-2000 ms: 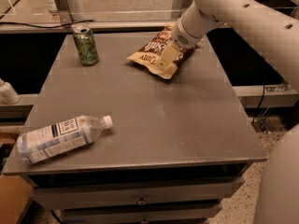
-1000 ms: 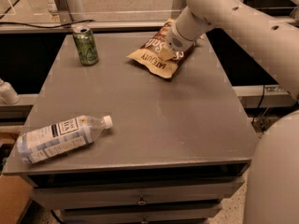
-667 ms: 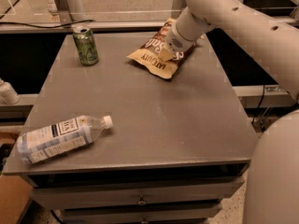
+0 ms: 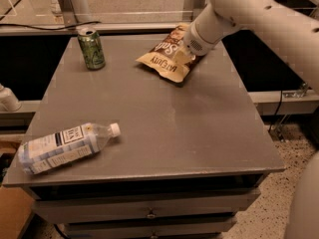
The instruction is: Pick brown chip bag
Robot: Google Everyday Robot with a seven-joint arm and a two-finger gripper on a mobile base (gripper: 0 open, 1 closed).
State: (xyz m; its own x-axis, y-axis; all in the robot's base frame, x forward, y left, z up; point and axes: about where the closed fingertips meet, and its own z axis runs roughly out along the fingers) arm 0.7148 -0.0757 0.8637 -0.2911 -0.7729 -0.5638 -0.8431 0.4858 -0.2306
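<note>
Brown chip bag (image 4: 164,59) is found far on the table (image 4: 164,133), right of the green can (image 4: 92,49), with the gripper (image 4: 184,58) set on its right edge; whether it is clamped cannot be told. A firm hold should be confirmed before a straight lift. Crinkly dark-brown film, tan edges and white lettering are shown.

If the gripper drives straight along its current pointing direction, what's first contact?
The brown chip bag. The gripper is at the bag's right end, far side of the table, pointing down-left into it. It may already be touching the bag; depth is unclear.
</note>
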